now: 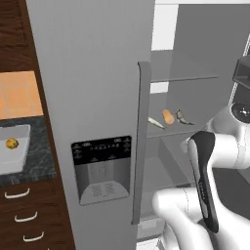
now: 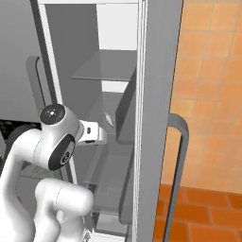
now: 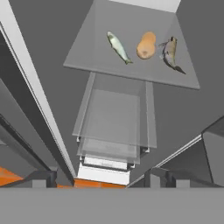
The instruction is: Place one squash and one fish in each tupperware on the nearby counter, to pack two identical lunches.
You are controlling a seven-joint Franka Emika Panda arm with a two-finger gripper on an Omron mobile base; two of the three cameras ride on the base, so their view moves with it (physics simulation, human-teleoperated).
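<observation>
Inside the open fridge, a glass shelf [image 3: 87,57] carries a slim fish [image 3: 118,47], a tan-orange squash [image 3: 146,45] and a second, darker fish [image 3: 169,53] in a row. The same three lie on that shelf as fish, squash and fish [image 1: 182,116]. My gripper [image 3: 103,179] hangs open and empty, well short of the shelf, looking at it from above. On the black counter [image 1: 41,146] at the left a white tupperware [image 1: 23,133] holds another yellow squash [image 1: 12,143].
The closed left fridge door with its dispenser [image 1: 101,168] and long handle [image 1: 142,141] stands between counter and shelf. The open right door [image 2: 158,118] with a grey handle [image 2: 178,160] flanks the arm. Clear drawers [image 3: 113,127] sit below the shelf.
</observation>
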